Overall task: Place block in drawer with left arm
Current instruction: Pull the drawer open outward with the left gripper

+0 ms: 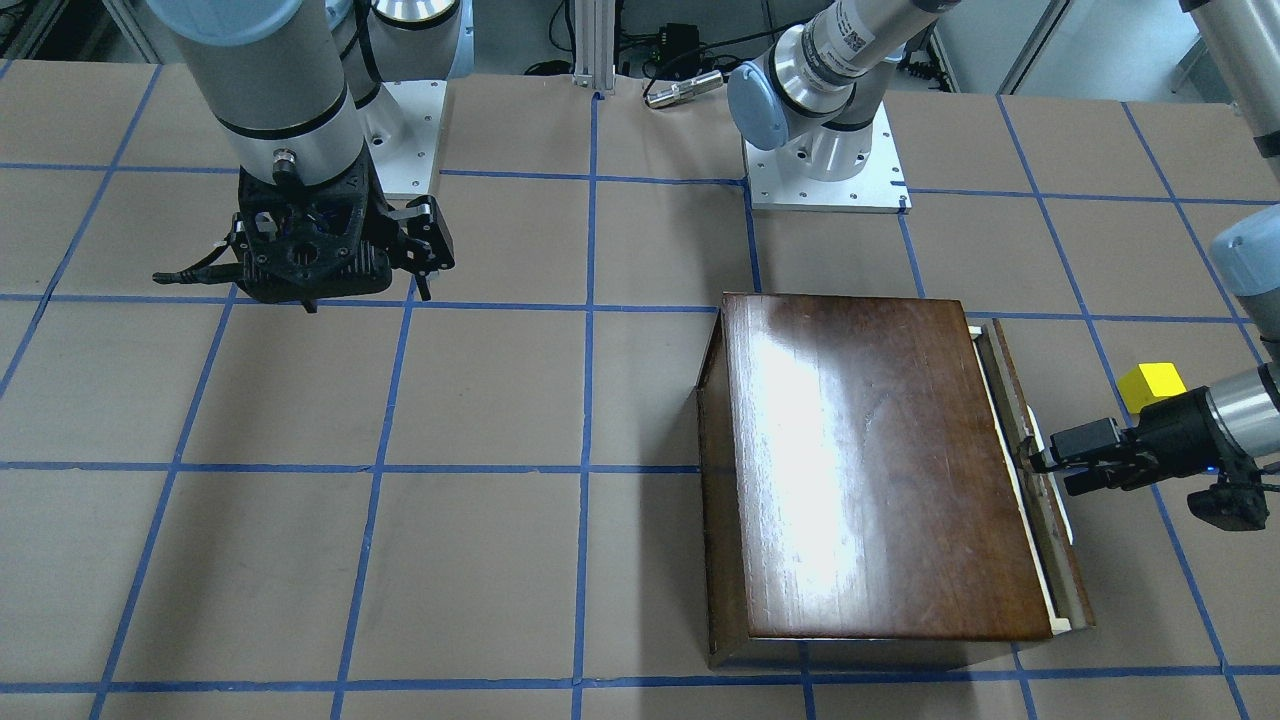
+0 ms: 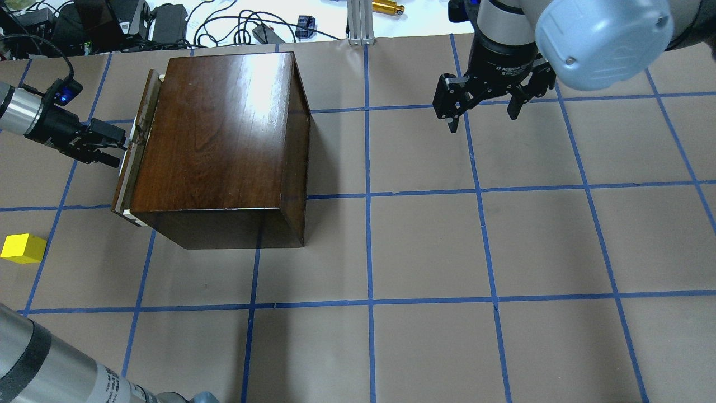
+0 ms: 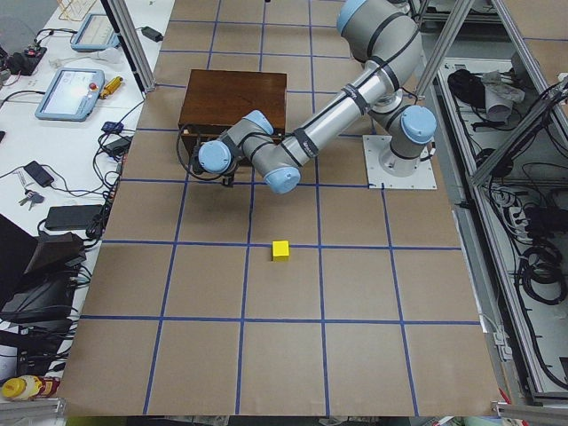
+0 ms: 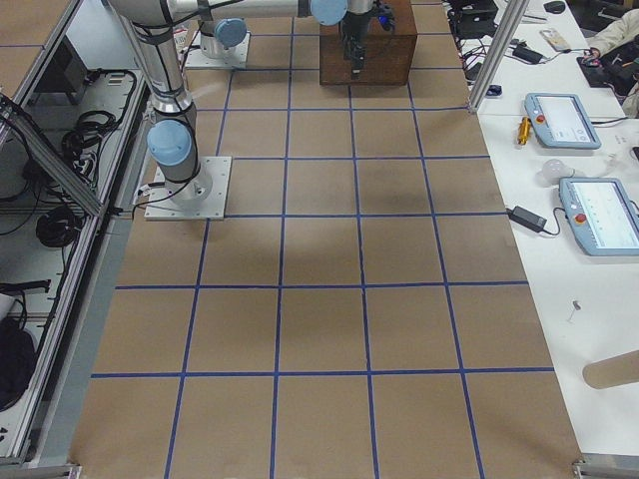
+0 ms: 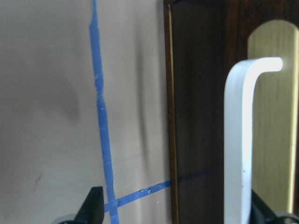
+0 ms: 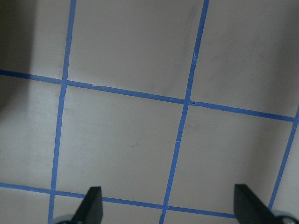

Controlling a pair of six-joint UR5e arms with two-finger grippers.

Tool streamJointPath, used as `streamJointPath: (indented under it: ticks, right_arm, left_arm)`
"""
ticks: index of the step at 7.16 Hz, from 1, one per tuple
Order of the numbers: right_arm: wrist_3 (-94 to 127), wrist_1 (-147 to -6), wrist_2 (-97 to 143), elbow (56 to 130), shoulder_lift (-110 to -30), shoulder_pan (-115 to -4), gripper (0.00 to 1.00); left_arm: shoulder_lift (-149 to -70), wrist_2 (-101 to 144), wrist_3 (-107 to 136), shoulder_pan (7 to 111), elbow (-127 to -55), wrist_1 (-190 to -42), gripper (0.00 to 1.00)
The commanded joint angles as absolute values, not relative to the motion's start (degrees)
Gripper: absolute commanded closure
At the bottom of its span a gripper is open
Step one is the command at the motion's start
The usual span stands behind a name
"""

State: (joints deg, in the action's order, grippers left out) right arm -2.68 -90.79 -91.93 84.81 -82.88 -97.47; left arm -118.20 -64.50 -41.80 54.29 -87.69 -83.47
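Black fingers of the left gripper (image 2: 121, 155) spread apart, pinching nothing. In the left wrist view, one fingertip (image 5: 93, 210) low at 7 o'clock over the table and the other at 5 o'clock, with the white curved handle (image 5: 239, 140) standing between them, close to the 5 o'clock one. Cannot tell whether any finger touches the handle. Blue light glowing on the wrist behind the gripper in the overhead view.

Directly at 3 o'clock of that gripper in the overhead view: the shallow pale-wood drawer (image 2: 124, 187) with its dark brown front panel, pulled out only a little, a thin pale strip showing between panel and box. Belongs to the glossy dark brown wooden box (image 2: 224, 134), which lies at 3 o'clock of the panel.

Small bright yellow cube, the block (image 2: 22, 248), resting on the table at about 7 o'clock of the left gripper in the overhead view, well apart from gripper, drawer and box; not in the drawer.

Far at 3 o'clock, beyond the box: black right gripper (image 2: 482, 120), hanging above the table with fingers wide apart and holding nothing. Only paper and tape lines between its fingertips in the right wrist view.

Under everything, brown paper-covered table (image 2: 425, 246) with a grid of blue tape.
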Motion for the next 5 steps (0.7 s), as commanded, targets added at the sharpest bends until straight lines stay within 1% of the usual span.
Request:
streamJointPath:
  ticks: [1,5]
  right_arm:
    - [-2.6,-90.8,-91.9,84.8,-82.9,-97.5,0.0]
    - [-2.6,-90.8,-91.9,84.8,-82.9,-97.5,0.0]
  left_arm:
    - [-118.2,-65.8,-43.6,52.6,-87.7,-83.5,0.0]
    - [-118.1,-67.1,-45.7,48.7,-87.6,-83.5,0.0]
